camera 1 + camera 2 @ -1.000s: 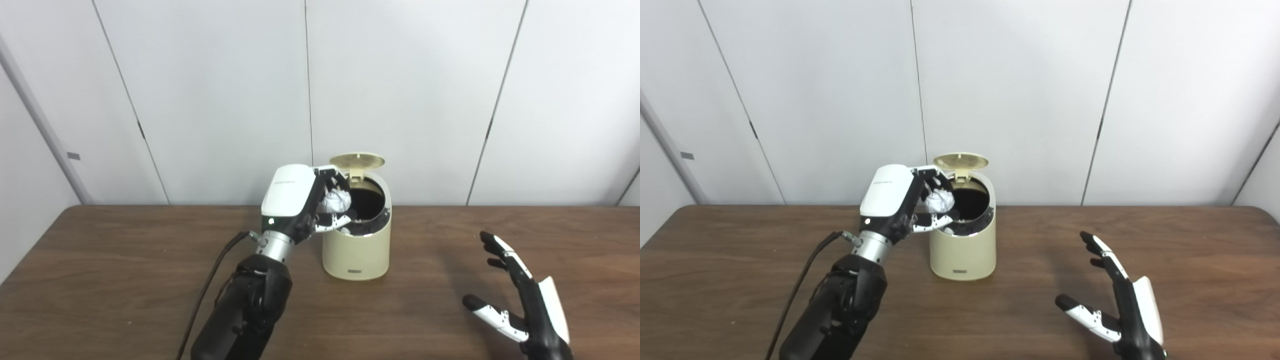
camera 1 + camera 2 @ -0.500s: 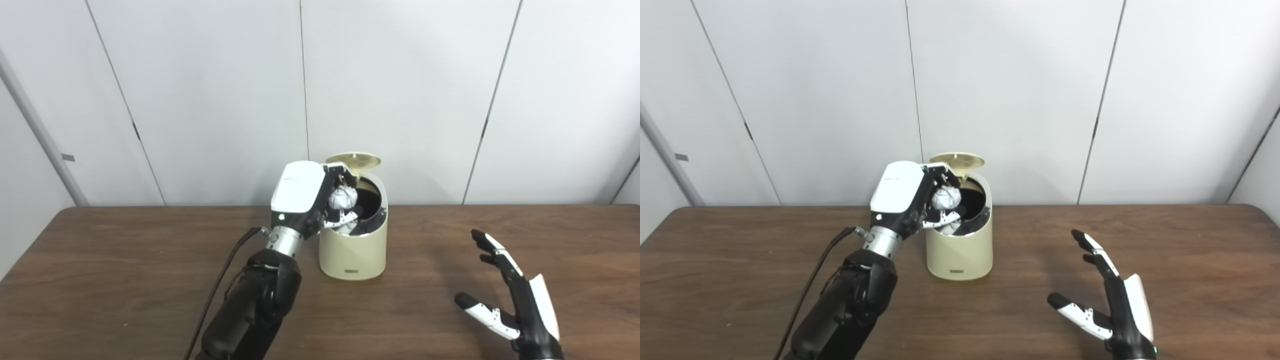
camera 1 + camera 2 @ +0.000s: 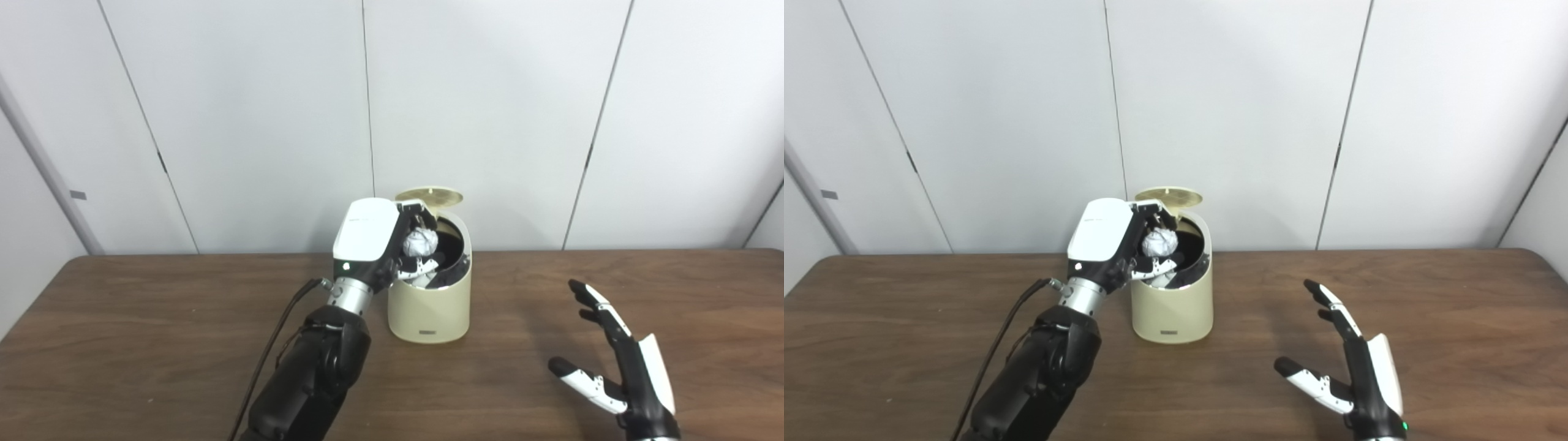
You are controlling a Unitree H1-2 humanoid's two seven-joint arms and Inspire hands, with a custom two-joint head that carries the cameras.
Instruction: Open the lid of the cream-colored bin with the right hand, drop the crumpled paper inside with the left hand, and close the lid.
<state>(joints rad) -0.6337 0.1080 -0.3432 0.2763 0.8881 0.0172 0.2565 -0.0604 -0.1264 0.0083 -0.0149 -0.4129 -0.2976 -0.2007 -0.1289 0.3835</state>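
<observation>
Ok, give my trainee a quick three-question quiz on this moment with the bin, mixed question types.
1. True or false: the lid of the cream-colored bin stands open.
2. What does the left robot hand hold? A) nothing B) the crumpled paper C) the lid
3. Fill in: the right robot hand is ____, away from the bin above the table.

Key: 1 true; 2 B; 3 open

The scene is lit evenly and brightly from above. Soft shadows are cast on the table (image 3: 153, 343) beside the bin (image 3: 429, 309) and the right hand (image 3: 618, 380). Slight softness is seen throughout; no glare is noted.
</observation>
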